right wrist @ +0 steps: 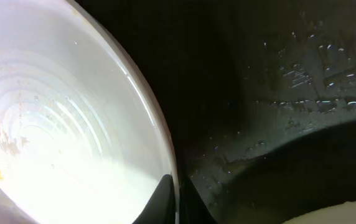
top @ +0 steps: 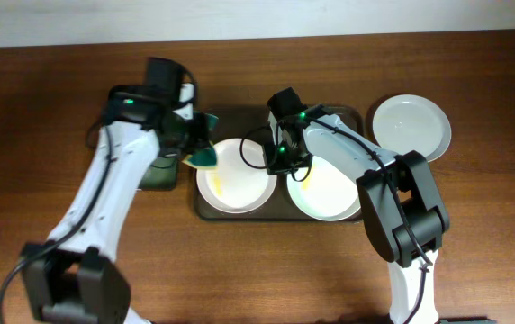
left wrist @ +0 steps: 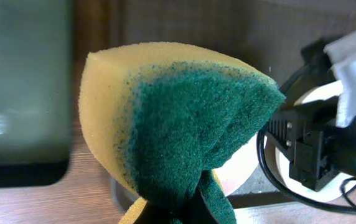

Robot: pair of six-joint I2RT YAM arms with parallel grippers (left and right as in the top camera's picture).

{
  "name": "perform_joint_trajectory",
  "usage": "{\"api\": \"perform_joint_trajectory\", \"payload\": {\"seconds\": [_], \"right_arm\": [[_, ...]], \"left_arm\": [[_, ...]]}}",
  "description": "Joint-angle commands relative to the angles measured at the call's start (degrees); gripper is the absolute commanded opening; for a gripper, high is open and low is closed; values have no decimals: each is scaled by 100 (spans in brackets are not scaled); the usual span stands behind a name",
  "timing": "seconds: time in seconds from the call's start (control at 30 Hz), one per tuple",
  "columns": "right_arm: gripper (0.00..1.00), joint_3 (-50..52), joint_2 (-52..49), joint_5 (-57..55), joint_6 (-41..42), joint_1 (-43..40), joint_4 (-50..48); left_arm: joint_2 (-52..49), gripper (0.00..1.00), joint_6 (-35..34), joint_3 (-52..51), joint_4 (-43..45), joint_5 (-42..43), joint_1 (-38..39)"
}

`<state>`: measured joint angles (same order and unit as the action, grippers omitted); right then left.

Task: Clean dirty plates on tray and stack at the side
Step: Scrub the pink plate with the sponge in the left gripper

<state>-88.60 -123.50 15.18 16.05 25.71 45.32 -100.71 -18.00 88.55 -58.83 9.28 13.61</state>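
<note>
Two white plates lie on the dark tray [top: 235, 119]. The left plate [top: 230, 184] has a yellow smear. The right plate [top: 334, 193] lies partly under my right arm. A third white plate [top: 411, 126] sits on the table right of the tray. My left gripper [top: 199, 144] is shut on a yellow and green sponge [top: 206, 157] at the left plate's left rim; the sponge fills the left wrist view [left wrist: 184, 118]. My right gripper [top: 278, 166] is shut on the left plate's right rim. The right wrist view shows its fingers [right wrist: 175, 202] pinching that plate [right wrist: 60, 124] over the wet tray [right wrist: 277, 81].
A dark green tray [top: 160, 175] stands left of the big tray, mostly under my left arm, and shows in the left wrist view [left wrist: 22, 93]. The wooden table [top: 41, 135] spreads around. My two arms are on either side of the left plate.
</note>
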Motion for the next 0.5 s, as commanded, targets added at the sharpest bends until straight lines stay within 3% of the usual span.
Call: {"api": "perform_joint_trajectory", "payload": {"seconds": [0.0, 0.47], "right_arm": [[4, 31, -63, -59, -61, 48, 129], [4, 31, -63, -105, 389, -57, 31]], "left_arm": [[-435, 0, -339, 24, 63, 101, 131], [-1834, 0, -472, 20, 267, 490, 592]]}}
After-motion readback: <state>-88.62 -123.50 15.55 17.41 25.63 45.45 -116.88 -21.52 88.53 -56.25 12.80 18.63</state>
